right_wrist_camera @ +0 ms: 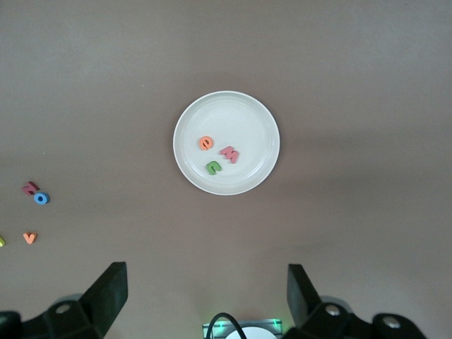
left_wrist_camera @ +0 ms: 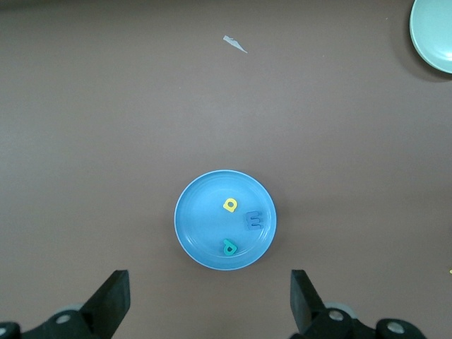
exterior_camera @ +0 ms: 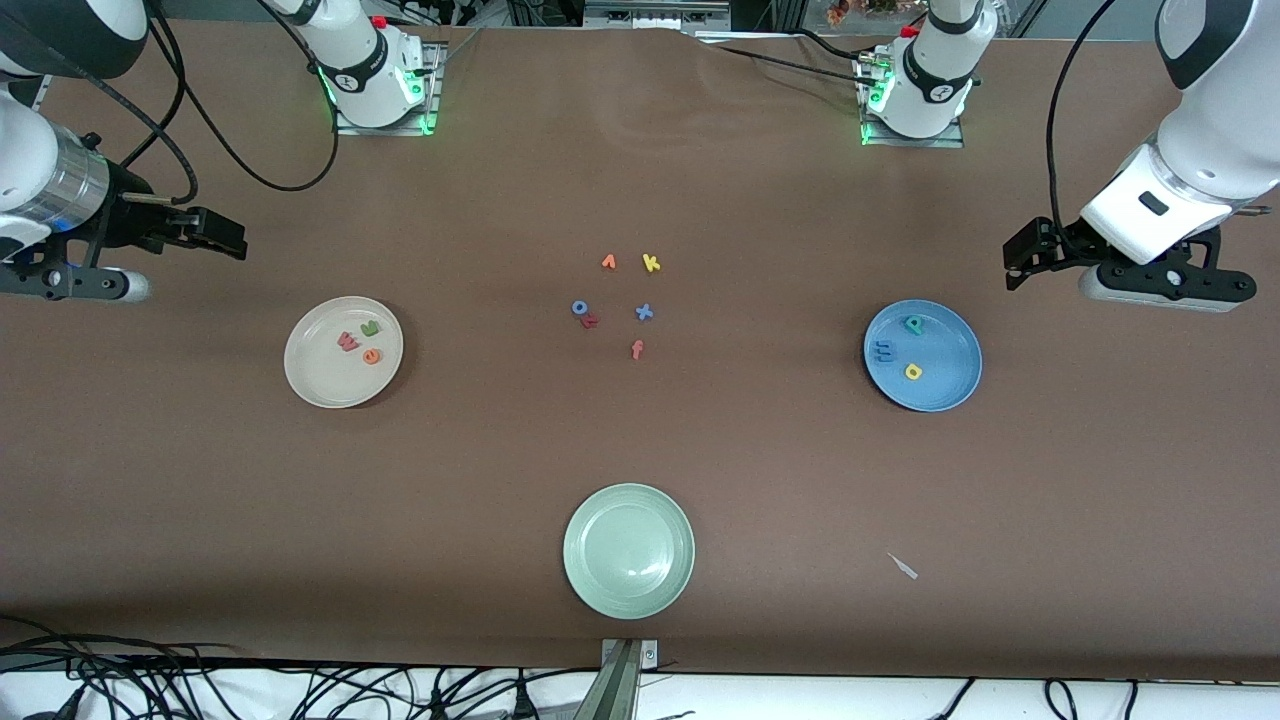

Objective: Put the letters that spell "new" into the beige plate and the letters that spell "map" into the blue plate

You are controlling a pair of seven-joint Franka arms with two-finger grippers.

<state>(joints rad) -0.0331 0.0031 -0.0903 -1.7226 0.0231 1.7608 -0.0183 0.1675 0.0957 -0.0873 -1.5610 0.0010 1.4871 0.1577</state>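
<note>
Brown tabletop before you: green n, orange e, pink w [exterior_camera: 348, 341] lie in the beige plate [exterior_camera: 318, 385]; blue m, yellow a, teal p [exterior_camera: 913, 323] in the blue plate [exterior_camera: 950, 390]. Your left gripper [exterior_camera: 1020, 262] and right gripper [exterior_camera: 222, 238] hang wide open, empty.

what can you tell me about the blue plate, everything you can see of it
The blue plate is round, shallow and plain medium blue, with a smooth, slightly glossy surface and a low raised rim. It sits flat on the brown table toward the left arm's end, apart from the other plates. Three small foam-like letters lie in it, none touching another: a teal p, a blue m and a yellow a. Nothing else touches it; the left gripper hangs open above the table beside it.
</note>
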